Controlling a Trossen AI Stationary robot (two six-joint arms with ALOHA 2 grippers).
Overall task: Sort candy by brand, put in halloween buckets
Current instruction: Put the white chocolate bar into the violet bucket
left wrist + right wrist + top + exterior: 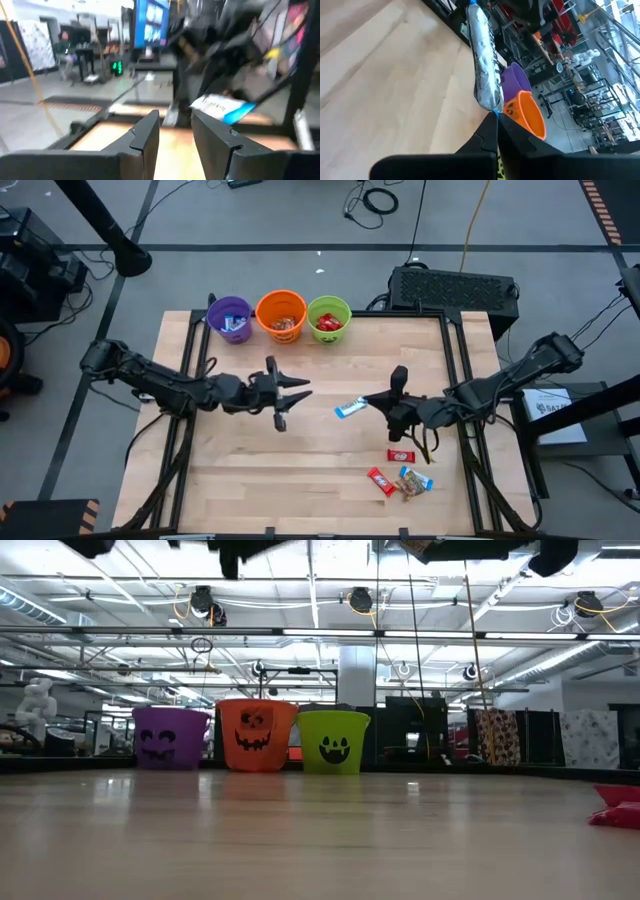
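High view first: I see my right gripper [375,400] near the middle of the pale wooden slat table [320,500], its two dark fingers pinched together on one crimped end of a shiny blue-and-silver wrapped candy bar [351,409], which sticks out toward the left arm and sits clear of the boards. In the right wrist view that same bar [484,65] runs long and crinkly away from the closed fingertips [487,134], foil catching the light.

My left gripper [296,393] faces it from just beside, its matte black fingers [145,131] spread apart with nothing between them; the left wrist view shows the blue wrapper [225,107] to the right of the gap, beyond the right-hand finger.

Along the table's far edge stand three small round plastic buckets in a touching row: a purple bucket [230,318], an orange bucket [281,315] and a lime green bucket [329,318]. Each already has wrapped pieces inside. From the low view their smooth tapered walls carry dark grinning face prints.

On the near right part of the table lies the loose candy: a red wrapped bar [400,454] by itself, then a second red bar [380,480] beside a blue-and-gold wrapped piece [414,482], the last two touching or nearly so.
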